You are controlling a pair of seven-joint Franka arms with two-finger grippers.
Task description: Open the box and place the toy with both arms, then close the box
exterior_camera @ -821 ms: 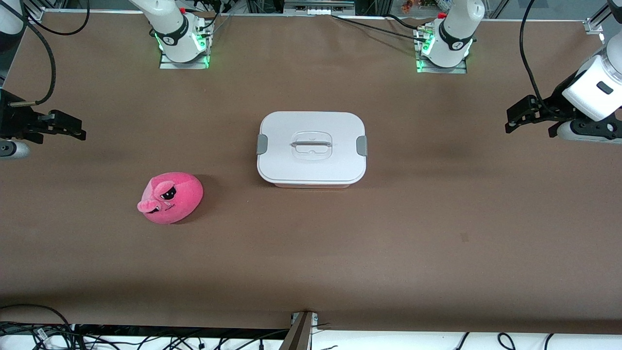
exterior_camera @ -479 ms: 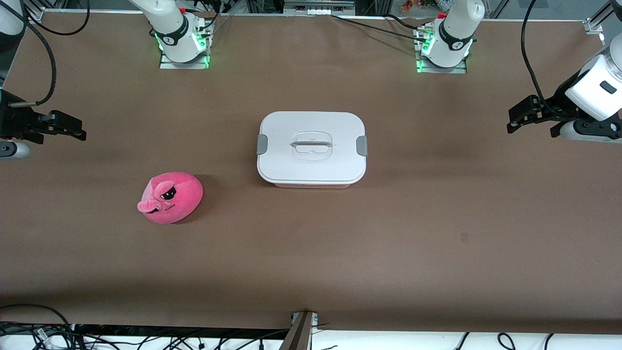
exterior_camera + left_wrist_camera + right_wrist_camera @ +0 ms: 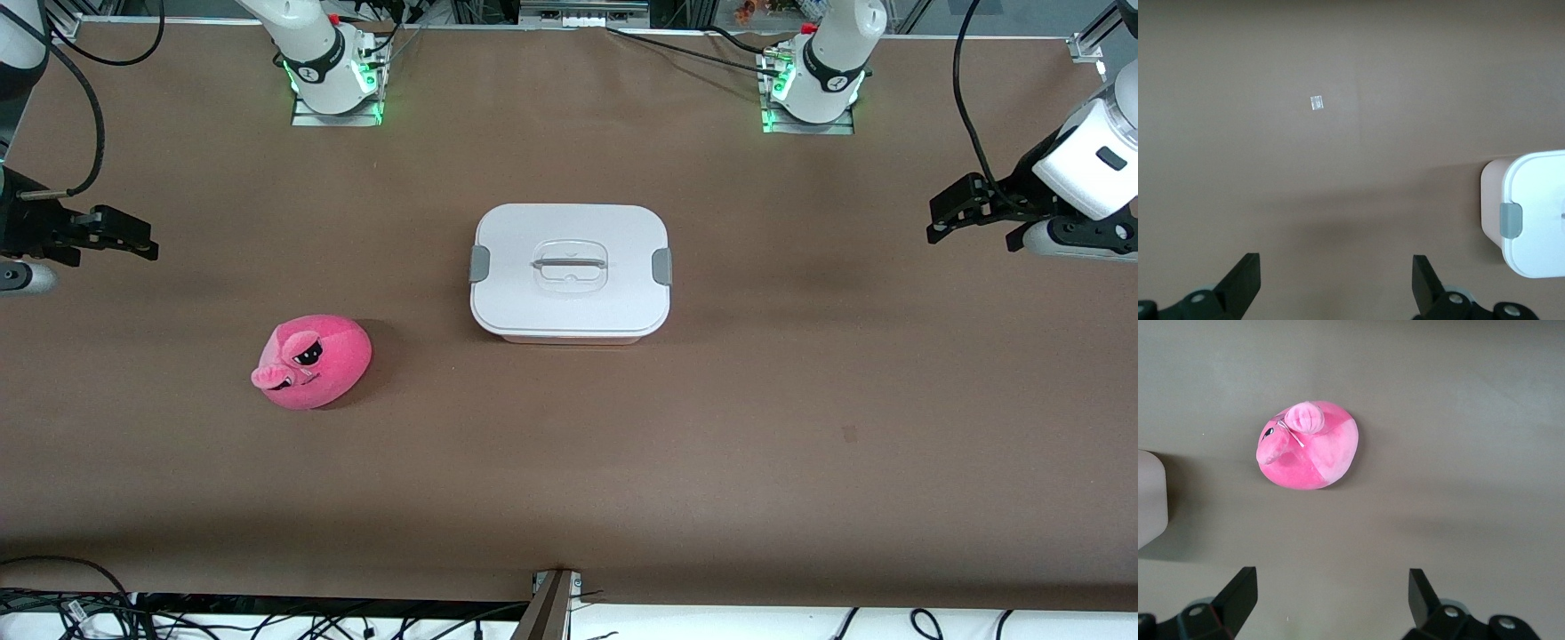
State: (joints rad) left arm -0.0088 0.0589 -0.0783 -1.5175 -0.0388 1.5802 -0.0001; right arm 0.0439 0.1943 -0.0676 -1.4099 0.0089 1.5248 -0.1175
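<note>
Box (image 3: pixel 570 271): smooth rounded white lid; toy (image 3: pixel 311 362): fuzzy pink plush.

Bare table (image 3: pixel 756 427) surrounds the closed box (image 3: pixel 570 271) on every side. The toy (image 3: pixel 311 362) sits nearer the front camera, toward the right arm's end, well apart from the box, so a gripper could pass between them.

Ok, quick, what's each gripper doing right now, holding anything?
Left gripper: open, holding nothing, over bare table at the left arm's end.
Right gripper: open, holding nothing, over bare table at the right arm's end.
</note>
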